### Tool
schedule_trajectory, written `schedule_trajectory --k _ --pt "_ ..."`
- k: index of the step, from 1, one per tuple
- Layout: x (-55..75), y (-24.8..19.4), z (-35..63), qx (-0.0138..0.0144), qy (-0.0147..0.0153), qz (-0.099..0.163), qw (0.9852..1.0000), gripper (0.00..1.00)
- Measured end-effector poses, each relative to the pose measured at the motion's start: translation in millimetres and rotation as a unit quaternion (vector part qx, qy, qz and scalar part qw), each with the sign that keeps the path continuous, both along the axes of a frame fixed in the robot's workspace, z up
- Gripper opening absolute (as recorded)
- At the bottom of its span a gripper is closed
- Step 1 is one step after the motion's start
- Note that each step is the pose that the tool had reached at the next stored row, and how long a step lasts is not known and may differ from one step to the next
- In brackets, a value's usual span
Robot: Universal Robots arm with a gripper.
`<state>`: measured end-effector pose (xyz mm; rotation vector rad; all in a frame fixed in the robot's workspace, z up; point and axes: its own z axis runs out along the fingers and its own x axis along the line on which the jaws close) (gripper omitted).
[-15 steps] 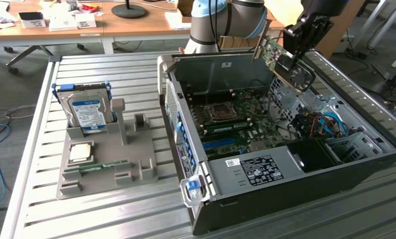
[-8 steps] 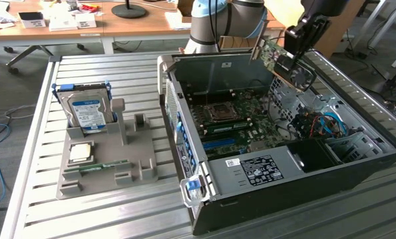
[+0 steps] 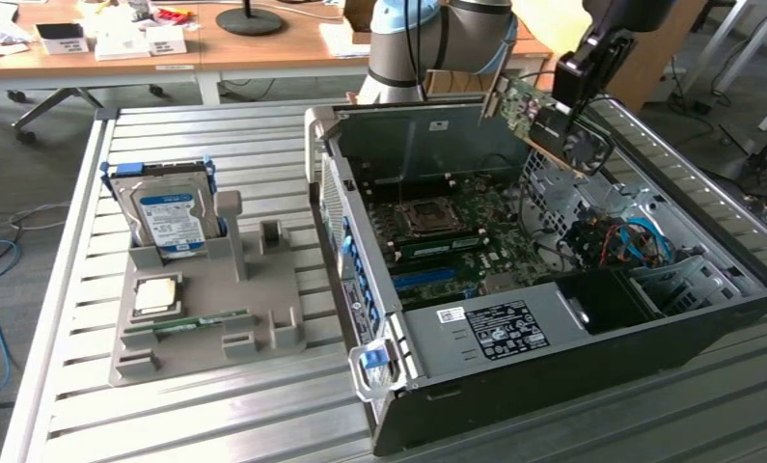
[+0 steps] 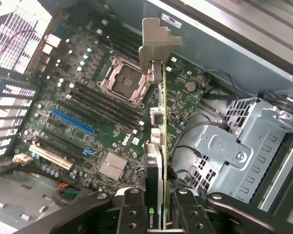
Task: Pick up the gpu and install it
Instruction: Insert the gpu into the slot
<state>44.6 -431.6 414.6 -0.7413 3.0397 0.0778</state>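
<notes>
Gripper jaws are drawn in narrow and clamped on the gpu, which hangs in the upper right of the exterior view, tilted, above the back corner of the open computer case and touching nothing below. In the wrist view the two fingers pinch the card on its faces, so it is seen edge-on, with its silver bracket at the end farthest from the grip. The pick-up looks done, and the step in hand appears to be carrying the card over to its slot on the motherboard. To do that well, the card's long edge should probably be brought parallel to the expansion slots, the blue one and its black and pale neighbours, which lie on the far side of the CPU socket from where the card hangs now. Which of them is meant I cannot tell. The tilt seen in the exterior view should be taken out so the contact edge meets the slot square, not corner first. The bracket end wants to face the case's perforated rear wall, so that it slides down against the wall as the card goes in. The loose cables and the drive cage sit near the card's present place and could snag the cooler if the path swings toward them. The grip sits near the card's middle, but any push may still pivot the card; slow, straight travel seems wise. On the grey tray at the exterior view's left, the hard drive and the RAM stick lie well apart from all this.
</notes>
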Motion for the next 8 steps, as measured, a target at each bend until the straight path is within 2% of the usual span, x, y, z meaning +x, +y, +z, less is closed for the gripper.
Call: schedule_trajectory --k 8 --pt "0.0 0.0 0.0 0.0 0.0 0.046 0.9989 0.27"
